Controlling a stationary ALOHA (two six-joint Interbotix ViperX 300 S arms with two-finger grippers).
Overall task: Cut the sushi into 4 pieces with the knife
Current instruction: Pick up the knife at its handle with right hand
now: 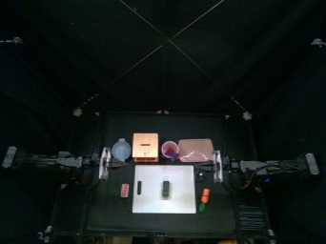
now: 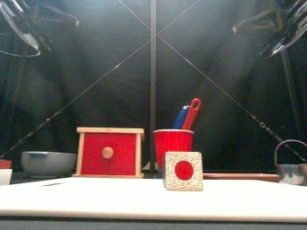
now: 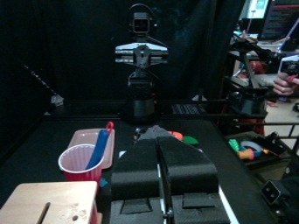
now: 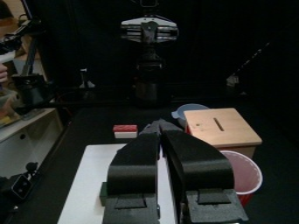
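The sushi roll [image 1: 166,188] lies whole on the white cutting board [image 1: 180,175], low in the middle of the top view, with no cut made yet. Both claws sit well apart from it: the left claw [image 1: 105,161] off the board's upper left, the right claw [image 1: 219,164] off its upper right. Each is pinched closed on nothing.

I'd judge the risks to be these: pulling a knife out may tip its cup, and an unheld roll may skid or split unevenly under the blade.

Behind the board, the red cup [image 2: 173,145] holds the blue knife [image 2: 180,117] and red knife [image 2: 192,111]. The wooden box [image 2: 109,153] has its drawer closed. The bowl's [image 2: 48,163] contents can't be told. The pink tray [image 1: 195,149] looks bare.
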